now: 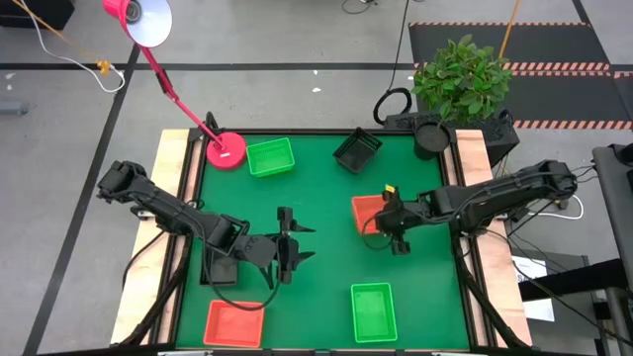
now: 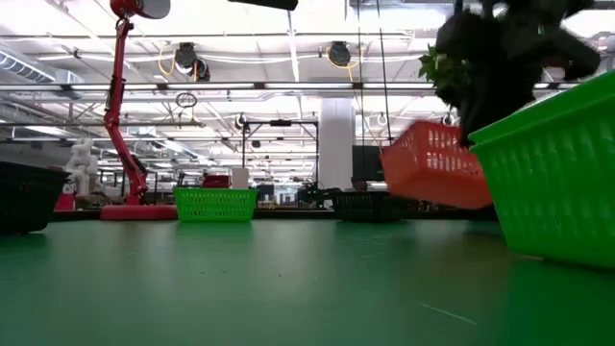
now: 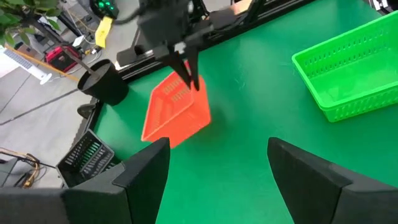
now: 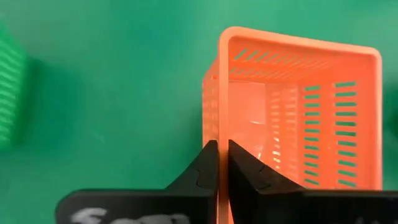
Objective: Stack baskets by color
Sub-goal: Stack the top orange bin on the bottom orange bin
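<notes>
A red-orange basket (image 1: 368, 212) right of the table's middle hangs tilted, my right gripper (image 4: 218, 147) shut on it. Lower, near the middle, my left gripper (image 1: 297, 247) stands open and bare, pointing toward that basket (image 3: 177, 113). A green basket (image 1: 269, 156) and a black one (image 1: 357, 150) rest on their bottoms at the far edge. Another green basket (image 1: 372, 311) and a red-orange one (image 1: 234, 323) sit at the near edge. A black basket (image 2: 24, 197) stands at the left, under my left arm. My right gripper pinches one side wall (image 4: 212, 122) of the red-orange basket near its right-hand corner, one finger inside the basket and one outside. The fingers slant down from the table's right side and lie along the wall. The basket (image 2: 432, 163) hangs tilted, and in the low view it looks clear of the table.
A pink lamp base (image 1: 226, 150) stands at the far left corner, its arm reaching up over the left edge. A potted plant (image 1: 460, 74) and a dark pot (image 1: 432, 133) stand at the far right corner. Bare green table (image 1: 316, 297) lies between the two near baskets.
</notes>
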